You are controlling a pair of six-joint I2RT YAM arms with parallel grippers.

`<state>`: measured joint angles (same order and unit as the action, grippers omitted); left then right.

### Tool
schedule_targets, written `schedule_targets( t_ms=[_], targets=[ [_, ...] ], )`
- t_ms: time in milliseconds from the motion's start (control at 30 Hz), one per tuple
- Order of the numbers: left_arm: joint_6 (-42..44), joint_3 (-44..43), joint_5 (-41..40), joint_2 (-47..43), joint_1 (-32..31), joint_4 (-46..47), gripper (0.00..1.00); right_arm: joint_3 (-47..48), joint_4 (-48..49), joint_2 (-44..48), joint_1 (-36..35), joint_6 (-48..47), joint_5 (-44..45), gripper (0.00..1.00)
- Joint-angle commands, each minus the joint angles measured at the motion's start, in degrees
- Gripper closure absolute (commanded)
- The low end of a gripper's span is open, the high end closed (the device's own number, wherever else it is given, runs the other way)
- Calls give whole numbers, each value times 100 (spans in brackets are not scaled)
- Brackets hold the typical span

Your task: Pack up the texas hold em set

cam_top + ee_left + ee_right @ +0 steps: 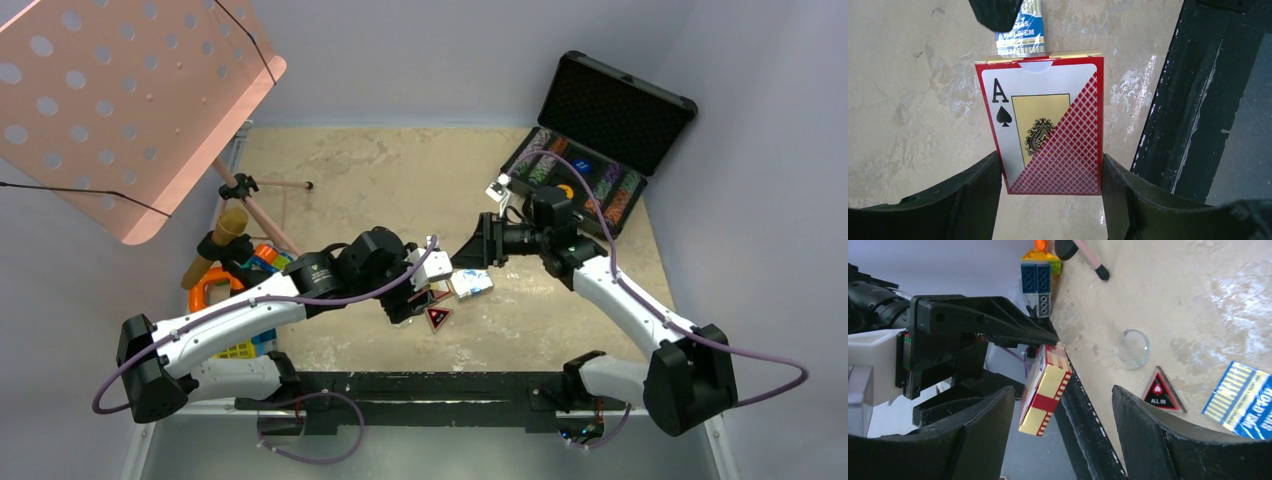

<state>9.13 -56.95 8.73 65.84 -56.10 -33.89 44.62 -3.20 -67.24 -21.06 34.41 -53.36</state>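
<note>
My left gripper is shut on the red card deck, an ace of spades on its face, and holds it above the table. My right gripper is open and empty and faces the left one; in the right wrist view the red deck hangs between its spread fingers without touching them. The blue deck lies flat on the table, beside the dark triangular "ALL IN" marker and a clear round button. The black briefcase stands open at the back right, with chip rows inside.
A pink perforated music stand leans over the back left. Yellow and blue crates with toys sit at the left. A black rail runs along the table's near edge. Toy bricks show in the right wrist view.
</note>
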Motion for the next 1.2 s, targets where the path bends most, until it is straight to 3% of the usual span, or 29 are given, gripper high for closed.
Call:
schedule_targets(
  t_ms=[0, 400, 633, 833, 967, 1000, 1033, 1067, 1133, 1167],
  targets=[
    [198, -19, 34, -142, -98, 450, 100, 129, 149, -146, -282, 228, -126, 25],
    [221, -13, -124, -16, -165, 453, 100, 234, 222, -483, -788, 306, -227, 44],
    [233, -12, -237, 88, -200, 457, 100, 111, 360, -533, -947, 426, -206, 61],
    [242, -5, -442, 139, -209, 453, 100, 76, 478, -562, -1039, 520, -51, 81],
    [186, -27, -652, 157, -209, 471, 100, 15, 440, -511, -1049, 514, 173, 100],
    [148, -33, -695, 150, -209, 466, 94, 4, 451, -474, -1045, 518, 265, 100],
    [110, -62, -738, 146, -209, 448, 81, -9, 452, -392, -1041, 530, 436, 100],
    [67, -88, -790, 142, -204, 426, 56, 12, 422, -308, -1034, 512, 609, 100],
    [-5, -120, -1006, 112, -193, 404, 27, 102, 216, -128, -951, 371, 1033, 100],
    [-56, -128, -1182, 92, -160, 390, 22, 148, 37, -26, -855, 278, 1275, 100]
  ],
)
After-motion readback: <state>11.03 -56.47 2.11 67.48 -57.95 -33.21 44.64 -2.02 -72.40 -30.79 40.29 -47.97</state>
